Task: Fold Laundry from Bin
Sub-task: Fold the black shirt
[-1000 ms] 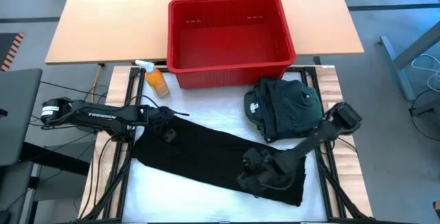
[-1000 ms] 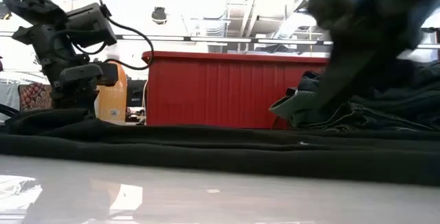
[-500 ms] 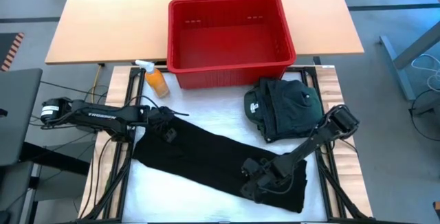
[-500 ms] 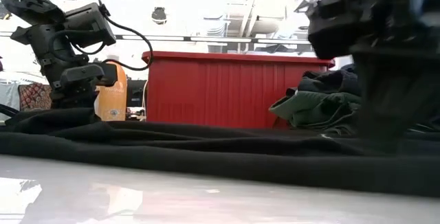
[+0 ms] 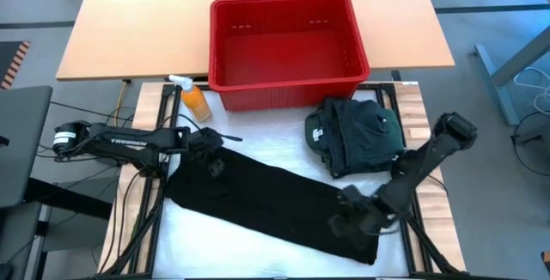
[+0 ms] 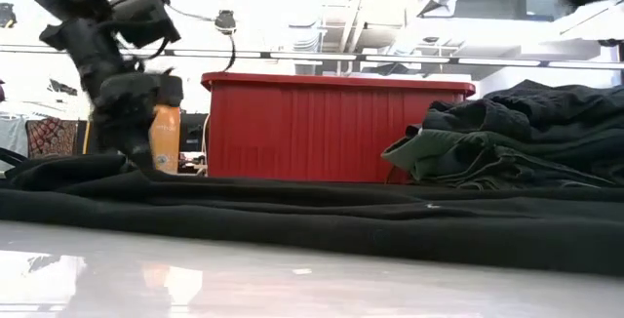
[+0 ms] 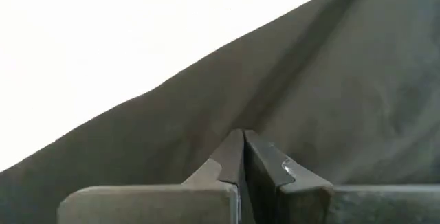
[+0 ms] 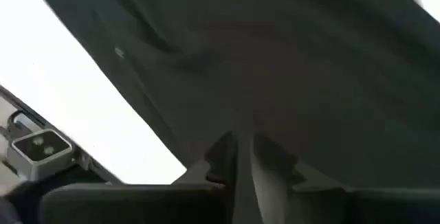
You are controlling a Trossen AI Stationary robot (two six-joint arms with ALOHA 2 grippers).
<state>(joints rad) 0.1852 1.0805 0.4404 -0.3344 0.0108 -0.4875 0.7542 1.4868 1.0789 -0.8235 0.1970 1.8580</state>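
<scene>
With the left gripper [image 5: 209, 149] pinched shut on the black garment [image 5: 266, 196] and the right gripper [image 5: 351, 222] slightly parted over its far end, keep the cloth taut before you fold.

spray bottle [image 5: 194, 99]: orange, white trigger head, standing upright on the table's far left part; in the low view it shows upright-looking behind dark cloth.
work table [image 5: 275, 147]: white top with pale wooden slats along both side edges.
desk [image 5: 129, 31]: light wood, set just beyond the work table.
grey bracket [image 8: 40, 147]: small, with two round holes, at the table's edge in the right wrist view.
floor [image 5: 34, 5]: grey, around the furniture.
ceiling [image 6: 322, 11]: pipes and ducts above.
</scene>
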